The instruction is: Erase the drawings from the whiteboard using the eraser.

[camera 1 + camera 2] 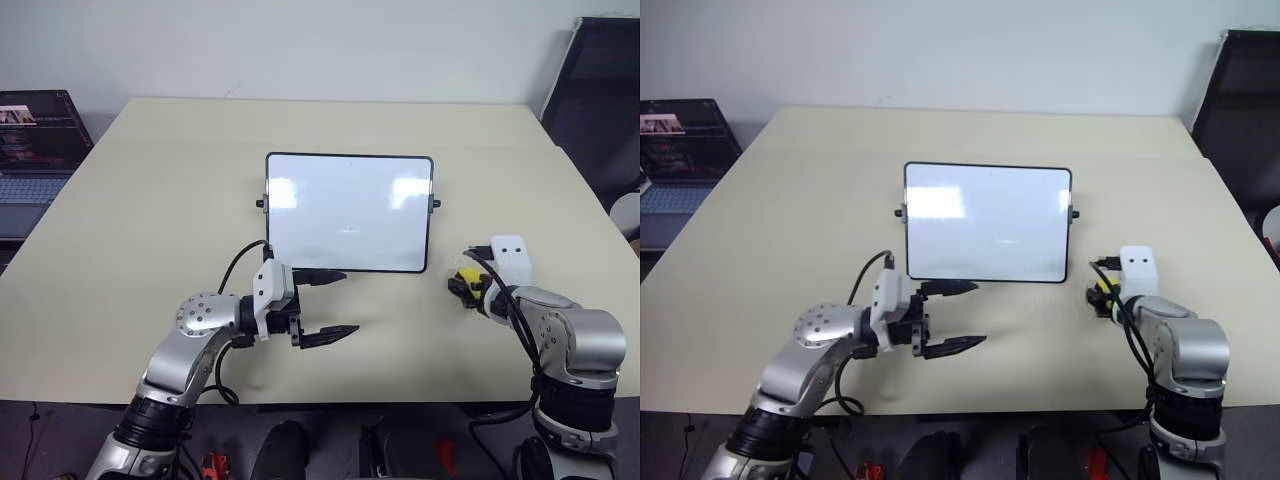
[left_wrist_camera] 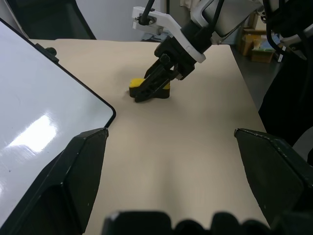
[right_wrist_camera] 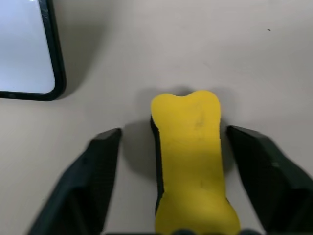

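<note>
Right now I have both arms over the beige table [image 1: 150,200]. My left arm is bent at the elbow and reaches inward, so the left gripper [image 1: 335,303] points level toward my right, just in front of the near left corner of the whiteboard [image 1: 350,212]. Its two black fingers stand well apart with nothing between them; it hovers off the board, not touching it.

My right arm comes up from the near right edge of the table, wrist tipped forward and down. The right gripper [image 3: 171,161] sits low at the eraser [image 3: 188,156], which lies on the table just to the right of the whiteboard's near right corner. From the right wrist camera I see the yellow block lying lengthwise between the two fingers, with a gap of bare table on each side, so the jaws are spread and not pressing it.

The whiteboard stands propped up mid-table, its surface white with window glare. I can make out no blue drawings on it.

A laptop [image 1: 35,150] sits off the table's far left.
</note>
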Available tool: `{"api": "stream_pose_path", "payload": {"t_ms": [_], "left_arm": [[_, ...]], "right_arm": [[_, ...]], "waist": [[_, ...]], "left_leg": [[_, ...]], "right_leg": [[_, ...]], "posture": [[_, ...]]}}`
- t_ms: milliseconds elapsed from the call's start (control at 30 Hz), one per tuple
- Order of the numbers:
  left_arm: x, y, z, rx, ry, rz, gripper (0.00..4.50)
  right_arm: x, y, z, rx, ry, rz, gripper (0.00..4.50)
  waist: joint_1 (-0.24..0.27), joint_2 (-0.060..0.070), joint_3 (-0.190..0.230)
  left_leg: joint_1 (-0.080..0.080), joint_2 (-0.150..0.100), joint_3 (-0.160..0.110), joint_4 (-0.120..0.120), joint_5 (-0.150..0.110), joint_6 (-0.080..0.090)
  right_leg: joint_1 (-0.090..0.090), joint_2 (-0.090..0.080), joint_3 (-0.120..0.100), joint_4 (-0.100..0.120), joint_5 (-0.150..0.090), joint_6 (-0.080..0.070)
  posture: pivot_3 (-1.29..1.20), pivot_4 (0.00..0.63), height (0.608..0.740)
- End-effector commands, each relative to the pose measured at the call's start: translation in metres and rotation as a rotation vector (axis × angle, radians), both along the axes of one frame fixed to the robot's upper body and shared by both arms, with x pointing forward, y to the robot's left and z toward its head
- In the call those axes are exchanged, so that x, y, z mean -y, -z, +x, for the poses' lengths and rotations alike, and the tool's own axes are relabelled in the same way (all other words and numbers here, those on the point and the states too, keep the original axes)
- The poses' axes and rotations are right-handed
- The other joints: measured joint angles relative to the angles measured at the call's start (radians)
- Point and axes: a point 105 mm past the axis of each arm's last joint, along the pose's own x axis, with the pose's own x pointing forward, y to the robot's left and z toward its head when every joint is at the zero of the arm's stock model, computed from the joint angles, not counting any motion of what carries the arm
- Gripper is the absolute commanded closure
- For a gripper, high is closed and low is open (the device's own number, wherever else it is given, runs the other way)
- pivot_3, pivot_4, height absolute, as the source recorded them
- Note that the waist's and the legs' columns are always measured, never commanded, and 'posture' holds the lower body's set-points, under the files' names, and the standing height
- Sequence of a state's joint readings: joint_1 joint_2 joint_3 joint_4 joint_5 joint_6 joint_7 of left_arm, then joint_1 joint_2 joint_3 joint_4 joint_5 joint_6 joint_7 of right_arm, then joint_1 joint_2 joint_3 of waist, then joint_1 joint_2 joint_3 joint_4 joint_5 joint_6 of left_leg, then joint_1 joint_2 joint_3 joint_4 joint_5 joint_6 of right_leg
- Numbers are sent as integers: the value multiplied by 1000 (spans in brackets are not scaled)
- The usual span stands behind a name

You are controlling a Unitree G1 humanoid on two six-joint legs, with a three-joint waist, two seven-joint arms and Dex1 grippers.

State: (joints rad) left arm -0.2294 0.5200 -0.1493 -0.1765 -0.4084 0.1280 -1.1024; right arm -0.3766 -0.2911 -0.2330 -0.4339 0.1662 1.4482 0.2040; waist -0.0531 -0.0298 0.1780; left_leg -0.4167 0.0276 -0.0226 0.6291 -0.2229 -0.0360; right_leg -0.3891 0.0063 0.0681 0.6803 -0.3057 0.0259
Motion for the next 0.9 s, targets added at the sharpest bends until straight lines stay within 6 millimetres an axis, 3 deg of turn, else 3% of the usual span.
{"api": "stream_pose_path", "payload": {"t_ms": [33, 267, 533, 633, 900], "left_arm": [[0, -3, -1, 29, 5, -7, 0], [-11, -16, 11, 58, -131, -55, 0], [-40, -44, 36, 132, -571, -199, 0], [-53, -41, 39, 140, -738, -227, 0], [-96, -4, 18, 150, -1183, -200, 0]], "right_arm": [[1, -13, 4, 54, 8, 5, 34], [6, -46, 4, 148, 27, 0, 34], [14, -85, 3, 376, 63, -73, 34], [19, -85, -2, 449, 54, -140, 34], [58, -49, -34, 590, 201, -198, 34]], "waist": [[0, 0, 0], [1, 0, 0], [3, 0, 0], [6, -1, -1], [11, -1, -2]], "left_leg": [[0, 0, 0, 0, 0, 0], [0, 0, 0, 0, 0, 0], [0, 0, 0, 0, 0, 0], [0, 0, -1, 0, 0, 0], [1, -1, 0, 1, 0, 0]], "right_leg": [[0, 0, 0, 0, 0, 0], [0, 0, 0, 0, 0, 0], [0, 0, 0, 0, 0, 0], [0, -1, 0, 0, 0, 0], [1, -5, 0, 1, 0, 0]], "posture": [[0, 150, 740], [0, 150, 740], [0, 150, 740], [0, 150, 740], [0, 150, 740]]}}
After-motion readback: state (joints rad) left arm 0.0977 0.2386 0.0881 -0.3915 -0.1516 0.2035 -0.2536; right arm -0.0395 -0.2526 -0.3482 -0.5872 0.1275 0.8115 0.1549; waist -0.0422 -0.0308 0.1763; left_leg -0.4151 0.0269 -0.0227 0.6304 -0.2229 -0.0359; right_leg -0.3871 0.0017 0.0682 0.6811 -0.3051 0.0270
